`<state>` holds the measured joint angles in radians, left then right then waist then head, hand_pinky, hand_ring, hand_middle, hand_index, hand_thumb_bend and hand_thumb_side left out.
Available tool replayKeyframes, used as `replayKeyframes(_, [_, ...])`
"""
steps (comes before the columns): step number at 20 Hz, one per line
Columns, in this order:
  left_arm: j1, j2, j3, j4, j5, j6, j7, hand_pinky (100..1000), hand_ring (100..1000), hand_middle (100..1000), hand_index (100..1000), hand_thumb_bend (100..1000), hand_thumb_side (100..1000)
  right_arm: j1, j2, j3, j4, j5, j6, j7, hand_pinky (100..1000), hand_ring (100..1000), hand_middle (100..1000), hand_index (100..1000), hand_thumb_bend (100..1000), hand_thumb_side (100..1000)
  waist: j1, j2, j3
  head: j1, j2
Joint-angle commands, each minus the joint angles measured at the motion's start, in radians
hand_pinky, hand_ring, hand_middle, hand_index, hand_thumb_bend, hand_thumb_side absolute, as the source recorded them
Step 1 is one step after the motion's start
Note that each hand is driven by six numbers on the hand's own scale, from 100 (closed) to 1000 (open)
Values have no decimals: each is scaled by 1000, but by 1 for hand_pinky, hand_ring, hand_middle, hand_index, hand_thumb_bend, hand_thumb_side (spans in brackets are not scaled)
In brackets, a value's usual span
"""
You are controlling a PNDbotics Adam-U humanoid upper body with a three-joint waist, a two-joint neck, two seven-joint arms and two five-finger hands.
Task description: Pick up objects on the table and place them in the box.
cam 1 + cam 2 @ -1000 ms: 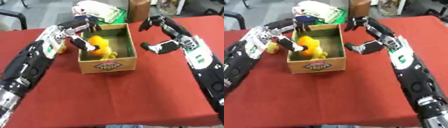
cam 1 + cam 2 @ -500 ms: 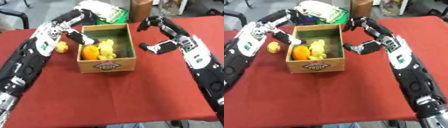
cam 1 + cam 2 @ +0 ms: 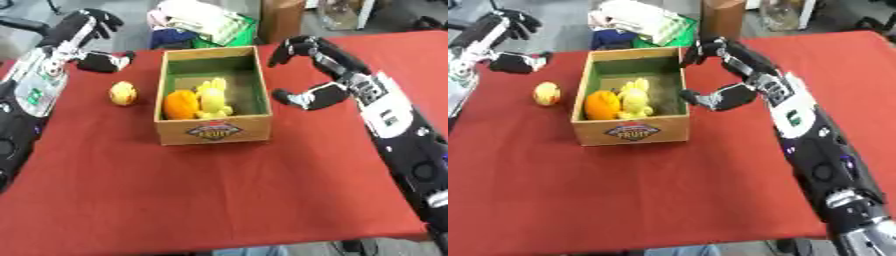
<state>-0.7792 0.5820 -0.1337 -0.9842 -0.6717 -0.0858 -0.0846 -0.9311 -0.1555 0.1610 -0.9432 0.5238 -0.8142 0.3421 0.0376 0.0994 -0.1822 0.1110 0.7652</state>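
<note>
Our open, empty left hand (image 3: 94,47) hovers upper left above the small yellow round fruit (image 3: 122,93) lying on the red bench (image 3: 219,195) beside the cardboard fruit box (image 3: 213,131), while our right hand (image 3: 306,75), fingers spread, holds nothing.

Both arms are mostly black with silver-grey sections. The right hand (image 3: 308,75) is black, its fingers dark and segmented, with a pale grey patch at the thumb's base. Behind it, the right forearm (image 3: 385,112) carries a silver-white shell with a small green marking and dark spots; farther back the arm turns glossy black with a bluish glint. The left hand (image 3: 94,44) is black too, and the left forearm (image 3: 37,82) has a matching silver panel with a green mark.
</note>
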Motion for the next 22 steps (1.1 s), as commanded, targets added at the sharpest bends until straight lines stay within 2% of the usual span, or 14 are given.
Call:
replayKeyframes(1, [-12, 30, 24, 63, -54, -12, 8, 706, 667, 681, 803, 398, 274, -16, -14, 3, -14, 3, -93, 93, 655, 703, 652, 719, 392, 592, -3, -13, -3, -5, 5])
replayKeyframes(6, [-11, 18, 37, 152, -104, -26, 4, 703, 666, 687, 805, 420, 288, -14, -12, 7, -15, 1, -93, 97, 655, 703, 652, 719, 397, 595, -4, -12, -7, -7, 5])
replayKeyframes(12, [-5, 7, 45, 206, -122, -46, 7, 701, 674, 713, 810, 430, 294, -12, -7, 10, -18, -3, -93, 105, 653, 702, 650, 718, 399, 594, -3, -8, -15, -4, 5])
replayKeyframes(17, [1, 3, 50, 217, -122, -53, 22, 694, 668, 710, 807, 428, 293, -13, 1, 12, -22, -7, -93, 114, 650, 701, 648, 717, 404, 593, -3, 1, -25, 4, 5])
replayKeyframes(22, [1, 2, 55, 223, -149, -33, 68, 685, 651, 690, 797, 409, 287, -13, 5, 15, -28, -10, -93, 124, 650, 701, 648, 716, 412, 598, -3, 13, -38, 14, 5])
